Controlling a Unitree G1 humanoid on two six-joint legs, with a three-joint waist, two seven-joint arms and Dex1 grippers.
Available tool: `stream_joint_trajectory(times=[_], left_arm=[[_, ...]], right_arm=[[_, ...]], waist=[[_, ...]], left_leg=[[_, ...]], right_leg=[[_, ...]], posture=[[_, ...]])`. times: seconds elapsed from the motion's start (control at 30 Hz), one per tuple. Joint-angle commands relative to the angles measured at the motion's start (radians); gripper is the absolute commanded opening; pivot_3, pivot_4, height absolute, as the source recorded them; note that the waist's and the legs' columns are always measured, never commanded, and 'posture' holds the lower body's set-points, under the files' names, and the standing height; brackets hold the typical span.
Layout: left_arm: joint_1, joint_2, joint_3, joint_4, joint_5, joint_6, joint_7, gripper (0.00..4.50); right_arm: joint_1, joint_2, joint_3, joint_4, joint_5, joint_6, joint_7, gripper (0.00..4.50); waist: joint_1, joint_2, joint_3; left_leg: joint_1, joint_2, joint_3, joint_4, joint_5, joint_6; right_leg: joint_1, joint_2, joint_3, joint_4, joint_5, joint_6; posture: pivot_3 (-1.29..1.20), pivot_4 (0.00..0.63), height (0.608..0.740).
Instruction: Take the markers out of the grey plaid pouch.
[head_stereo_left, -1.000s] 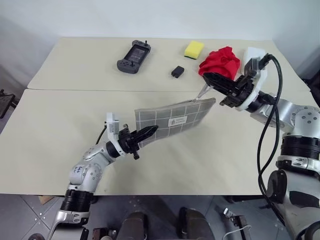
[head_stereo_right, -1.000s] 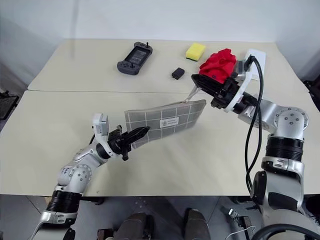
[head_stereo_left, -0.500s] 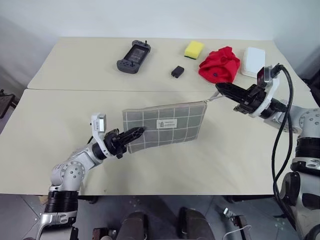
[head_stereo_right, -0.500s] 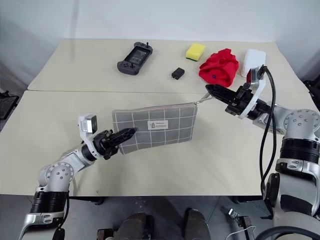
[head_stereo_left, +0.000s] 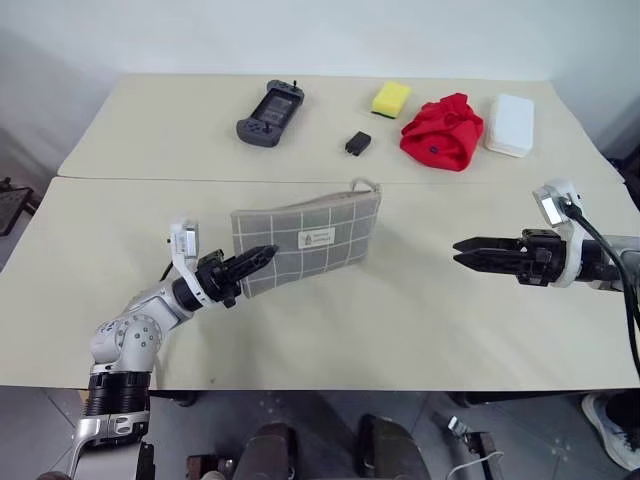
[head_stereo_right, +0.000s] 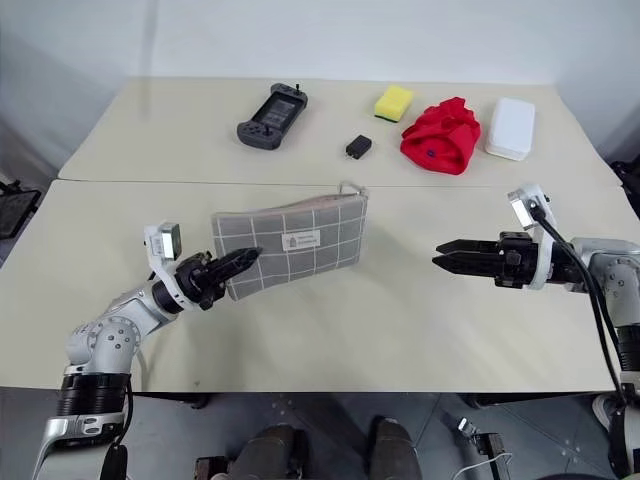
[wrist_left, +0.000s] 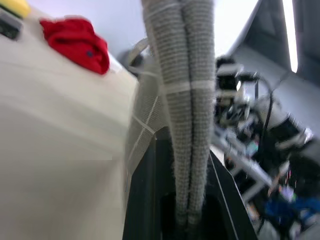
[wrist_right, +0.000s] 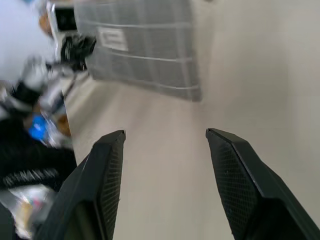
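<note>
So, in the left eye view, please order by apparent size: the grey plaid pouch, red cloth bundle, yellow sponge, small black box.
1. grey plaid pouch
2. red cloth bundle
3. yellow sponge
4. small black box
The pouch lies nearer the camera.

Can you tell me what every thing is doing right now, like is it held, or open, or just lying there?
grey plaid pouch: pinched at one end, held up off the table.
left tool: shut on the pouch.
right tool: open, empty, away from the pouch.
game controller: lying flat.
red cloth: bunched up.
yellow sponge: lying flat.
white box: lying flat.
small black block: lying alone.
</note>
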Motion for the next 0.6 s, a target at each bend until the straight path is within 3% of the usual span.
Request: stream_joint_trajectory(times=[0.03, 0.13, 0.33, 0.6], left_arm=[[0.011, -0.014, -0.063, -0.044, 0.098, -0.13, -0.076, 0.0], [0.015, -0.042, -0.124, -0.048, 0.172, -0.224, -0.113, 0.0], [-0.003, -0.112, -0.212, -0.014, 0.247, -0.309, -0.155, 0.0], [-0.025, -0.143, -0.156, -0.05, 0.136, -0.179, -0.138, 0.0]], right_arm=[[-0.111, -0.018, -0.047, 0.049, -0.038, -0.071, 0.04, 2.69], [-0.168, -0.026, -0.04, 0.04, -0.06, -0.076, 0.07, 2.1], [-0.202, 0.016, -0.009, -0.152, -0.051, -0.075, 0.087, 0.05], [-0.147, 0.072, 0.093, -0.371, -0.098, -0.148, 0.116, 0.02]], waist=[[-0.004, 0.0, 0.0], [-0.005, 0.0, 0.0], [0.011, 0.0, 0.0], [0.016, 0.0, 0.0]], left_leg=[[0.0, 0.0, 0.0, 0.0, 0.0, 0.0], [0.0, 0.001, -0.001, 0.0, 0.0, 0.0], [-0.001, 0.0, -0.002, 0.0, 0.0, 0.0], [-0.001, 0.0, -0.003, 0.001, 0.0, 0.0]], right_leg=[[0.0, 0.0, 0.0, 0.0, 0.0, 0.0], [0.0, 0.0, -0.001, 0.0, 0.0, 0.0], [0.0, -0.001, -0.001, 0.0, 0.0, 0.0], [0.0, -0.001, -0.001, 0.0, 0.0, 0.0]], posture=[[0.0, 0.15, 0.74], [0.0, 0.15, 0.74], [0.0, 0.15, 0.74], [0.0, 0.15, 0.74]])
